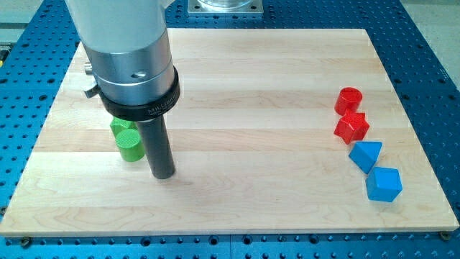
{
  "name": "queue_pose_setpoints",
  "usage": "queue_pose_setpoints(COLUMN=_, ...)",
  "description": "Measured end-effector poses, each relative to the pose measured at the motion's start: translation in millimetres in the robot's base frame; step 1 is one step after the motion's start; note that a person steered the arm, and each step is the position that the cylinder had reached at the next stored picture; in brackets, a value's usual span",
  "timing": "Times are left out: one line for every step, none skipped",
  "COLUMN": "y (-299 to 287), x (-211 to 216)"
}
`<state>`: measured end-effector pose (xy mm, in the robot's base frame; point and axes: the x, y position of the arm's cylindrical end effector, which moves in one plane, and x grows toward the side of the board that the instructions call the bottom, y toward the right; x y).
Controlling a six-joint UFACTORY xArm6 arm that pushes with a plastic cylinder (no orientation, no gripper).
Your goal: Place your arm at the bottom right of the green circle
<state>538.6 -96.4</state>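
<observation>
The green circle (pixel 130 143) is a short green cylinder at the view's left on the wooden board (pixel 237 79). A second green piece (pixel 121 126) sits just above it, partly hidden by the arm's collar. My tip (pixel 163 175) rests on the board just right of and below the green circle, a small gap apart from it.
At the view's right stand a red cylinder (pixel 349 100), a red star-like block (pixel 351 126), a blue triangle block (pixel 366 155) and a blue cube. The arm's grey body (pixel 126 43) covers the board's upper left. The board's bottom edge is near the tip.
</observation>
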Motion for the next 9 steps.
queue_pose_setpoints(y=0, x=0)
queue_pose_setpoints(y=-2, x=-2)
queue_pose_setpoints(y=-3, x=-2)
queue_pose_setpoints(y=-21, x=8)
queue_pose_setpoints(y=-21, x=12)
queue_pose_setpoints(y=-21, x=9)
queue_pose_setpoints(y=-21, x=9)
queue_pose_setpoints(y=-11, x=9)
queue_pose_setpoints(y=-6, x=9)
